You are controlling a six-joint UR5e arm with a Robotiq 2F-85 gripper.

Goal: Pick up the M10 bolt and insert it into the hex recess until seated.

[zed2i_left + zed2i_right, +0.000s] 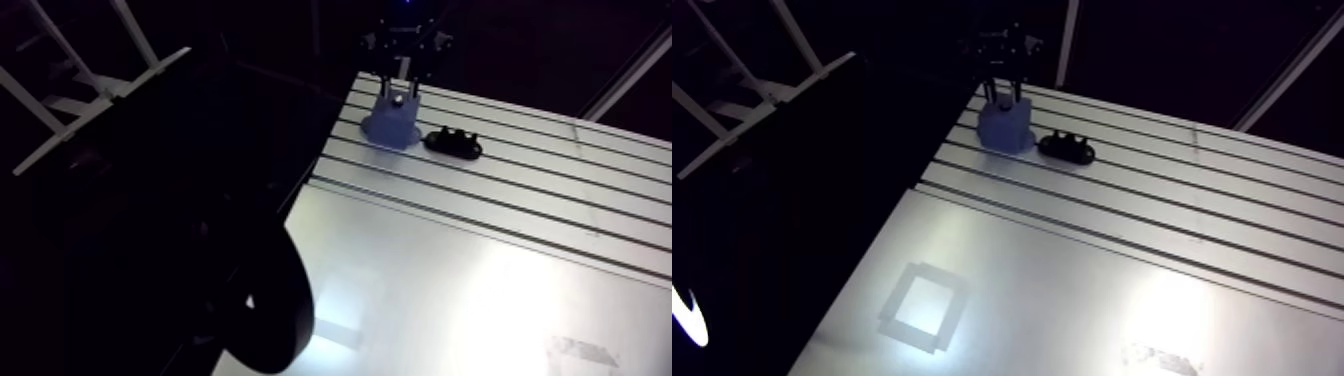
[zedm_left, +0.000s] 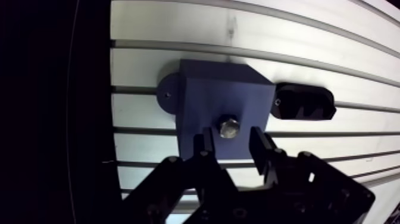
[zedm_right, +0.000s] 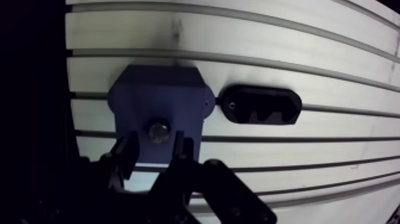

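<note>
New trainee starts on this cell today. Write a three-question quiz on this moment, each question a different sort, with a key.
1. True or false: the bolt lies loose on the table, well away from the blue block.
2. Multiple choice: what sits on the table beside the blue block? A) a black fixture B) a red cup C) a screwdriver
3. Fill in: in the wrist view, the fingers of the end effector are ___, one on each side of the bolt.

Key: 1 false, the bolt sits in the blue block. 2 A. 3 open.
</note>
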